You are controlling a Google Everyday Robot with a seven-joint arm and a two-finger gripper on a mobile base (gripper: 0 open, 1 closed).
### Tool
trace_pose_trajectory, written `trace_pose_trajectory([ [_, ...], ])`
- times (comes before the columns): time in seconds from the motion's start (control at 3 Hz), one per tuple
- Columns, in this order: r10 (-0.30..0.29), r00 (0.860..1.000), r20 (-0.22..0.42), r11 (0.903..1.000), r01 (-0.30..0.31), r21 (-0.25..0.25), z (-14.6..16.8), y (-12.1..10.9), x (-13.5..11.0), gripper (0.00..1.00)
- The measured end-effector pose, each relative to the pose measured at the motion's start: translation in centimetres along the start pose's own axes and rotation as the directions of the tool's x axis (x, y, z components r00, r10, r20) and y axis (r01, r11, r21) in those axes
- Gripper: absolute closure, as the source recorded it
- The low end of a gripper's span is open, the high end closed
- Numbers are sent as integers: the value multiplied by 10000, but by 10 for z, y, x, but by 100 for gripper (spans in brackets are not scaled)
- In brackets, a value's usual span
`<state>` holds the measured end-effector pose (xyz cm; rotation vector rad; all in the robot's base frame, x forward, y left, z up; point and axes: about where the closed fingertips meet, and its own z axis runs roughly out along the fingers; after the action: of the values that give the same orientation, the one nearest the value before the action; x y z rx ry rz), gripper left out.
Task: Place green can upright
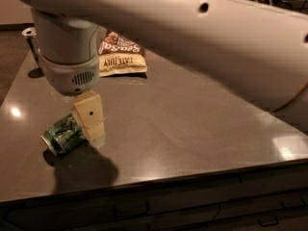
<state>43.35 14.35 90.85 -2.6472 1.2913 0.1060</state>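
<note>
The green can (pixel 61 135) lies on its side near the front left of the dark grey table (pixel 192 129), its silver end facing front left. My gripper (pixel 93 129) hangs from the big white arm (pixel 192 37) and points down. Its cream tip is at the can's right end, touching or just above it; I cannot tell which. The can's right part is hidden behind the gripper.
A slim silver can (pixel 30 36) stands at the far left edge, mostly hidden by the wrist. A yellow and brown snack bag (pixel 120 54) lies at the back. The table's front edge (pixel 192 174) is close to the green can.
</note>
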Motion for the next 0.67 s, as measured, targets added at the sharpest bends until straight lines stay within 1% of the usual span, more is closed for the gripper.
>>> trace_pose_trajectory([
  [0.33, 21, 10000, -19, 9996, -21, -291, 16, -7, -19, 0],
  [0.67, 270, 9996, -124, 9986, -276, -443, 30, -12, -24, 0],
])
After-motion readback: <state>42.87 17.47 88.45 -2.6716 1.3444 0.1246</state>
